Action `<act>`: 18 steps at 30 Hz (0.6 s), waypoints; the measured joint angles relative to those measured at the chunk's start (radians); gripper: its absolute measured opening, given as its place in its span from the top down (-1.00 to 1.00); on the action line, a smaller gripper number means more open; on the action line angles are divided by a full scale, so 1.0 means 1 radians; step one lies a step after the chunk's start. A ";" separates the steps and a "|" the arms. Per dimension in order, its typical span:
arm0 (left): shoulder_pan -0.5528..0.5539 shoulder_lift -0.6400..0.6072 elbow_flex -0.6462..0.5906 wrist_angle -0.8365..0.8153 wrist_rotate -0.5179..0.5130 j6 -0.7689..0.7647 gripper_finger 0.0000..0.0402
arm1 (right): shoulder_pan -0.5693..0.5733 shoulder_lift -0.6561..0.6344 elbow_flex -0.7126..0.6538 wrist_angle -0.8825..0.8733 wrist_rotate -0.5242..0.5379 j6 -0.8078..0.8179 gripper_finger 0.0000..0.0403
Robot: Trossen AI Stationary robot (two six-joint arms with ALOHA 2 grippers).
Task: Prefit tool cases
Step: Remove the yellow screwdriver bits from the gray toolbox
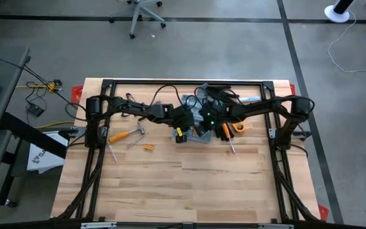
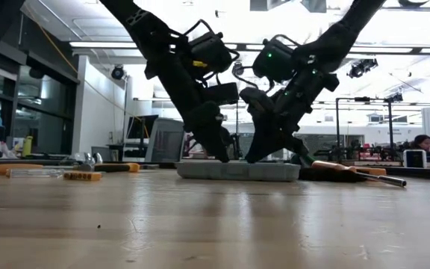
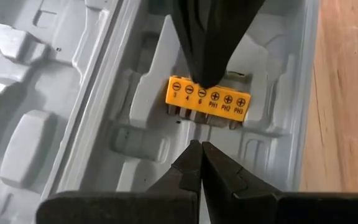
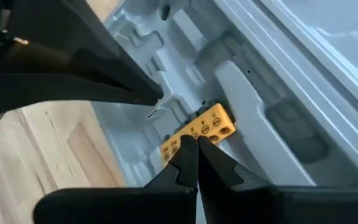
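We had the open tool case (image 1: 199, 135) at mid-table with the yellow bit holder (image 3: 209, 98) seated in its recess, both grippers (image 3: 200, 149) (image 4: 196, 144) pinched shut and empty over it, while hammer (image 1: 128, 134) and screwdrivers (image 1: 231, 145) outside looked unfitted.

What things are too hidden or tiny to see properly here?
- High view: the open tool case is mostly covered by both arms, and the yellow bit holder inside can barely be seen.
- Left wrist view: the right tool hides part of the yellow bit holder.
- Low view: the case's inside is hidden behind its own wall.
- High view: small tools such as the hammer are too tiny for detail.
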 joint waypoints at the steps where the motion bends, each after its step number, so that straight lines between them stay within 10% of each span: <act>1: 0.000 0.000 0.000 0.000 0.000 0.000 1.00 | -0.002 0.007 0.000 0.007 -0.003 0.000 1.00; 18: 0.000 0.000 0.000 0.005 0.002 -0.025 1.00 | -0.003 0.000 0.002 -0.056 0.006 0.052 1.00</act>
